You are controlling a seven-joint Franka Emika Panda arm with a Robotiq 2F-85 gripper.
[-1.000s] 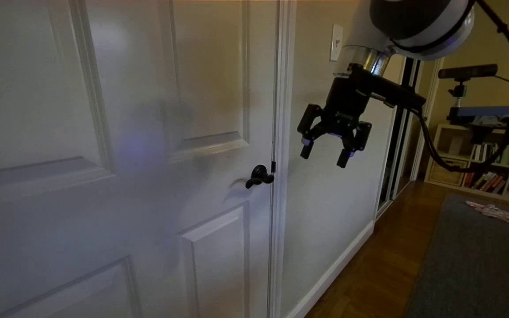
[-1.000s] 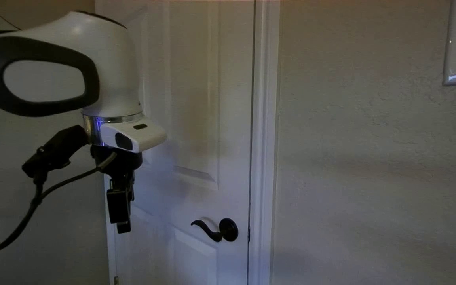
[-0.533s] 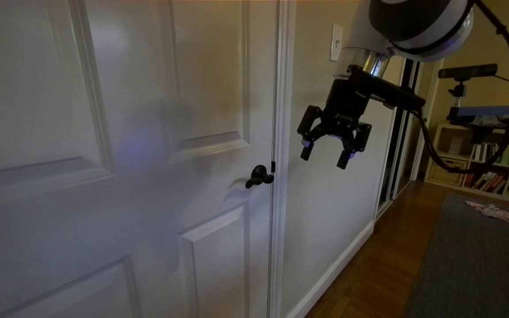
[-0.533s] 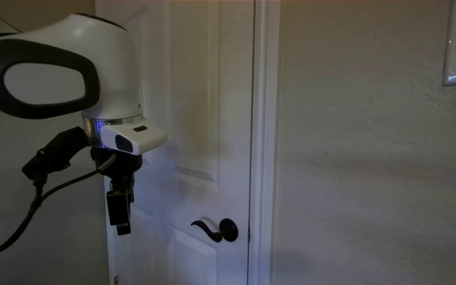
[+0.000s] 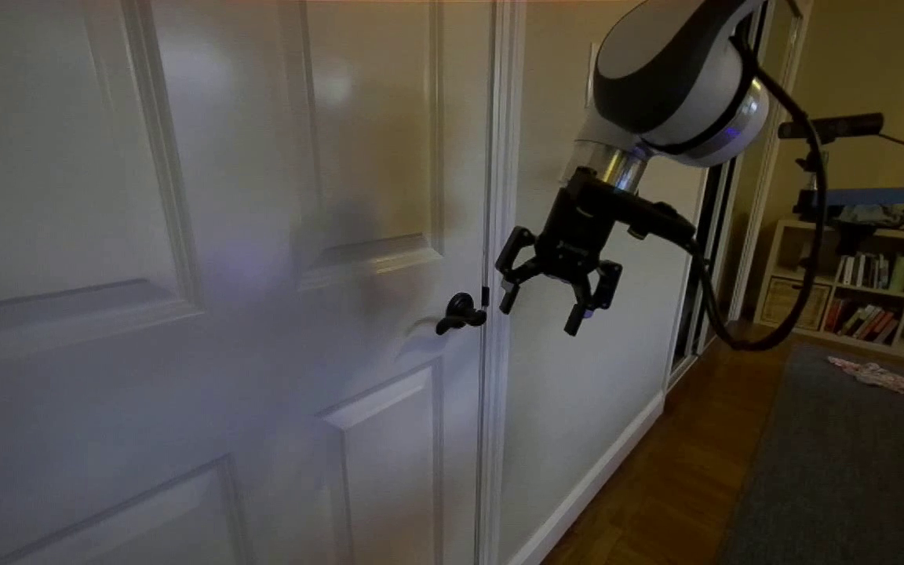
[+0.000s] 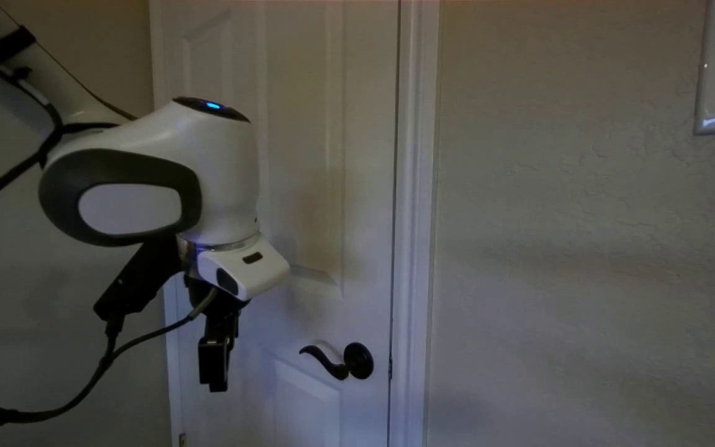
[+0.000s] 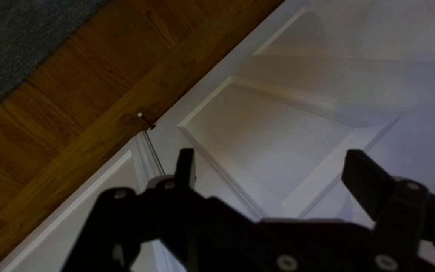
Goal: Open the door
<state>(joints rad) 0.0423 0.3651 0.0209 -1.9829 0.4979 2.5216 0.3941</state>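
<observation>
Door (image 5: 264, 337): one, closed. Handle (image 6: 352, 365): one, untouched. My jaws: spread, empty, now lower and nearer it; approach, I judge, underway.

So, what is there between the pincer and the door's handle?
No object: in both exterior views, the stretch from pincer to handle is bare, with only door or frame behind it.

Wall (image 5: 625, 353): pale, white baseboard (image 5: 593, 485) along its foot.
Far wall (image 5: 883, 71): yellowish.
Floor (image 5: 672, 455): brown wood.
Rug (image 5: 836, 471): dark grey, crumpled pinkish cloth (image 5: 872, 375) lying on it.
Shelf (image 5: 876, 293): pale, compartmented, holding books (image 5: 864, 322) and woven baskets (image 5: 778, 302).
Light: dim.
</observation>
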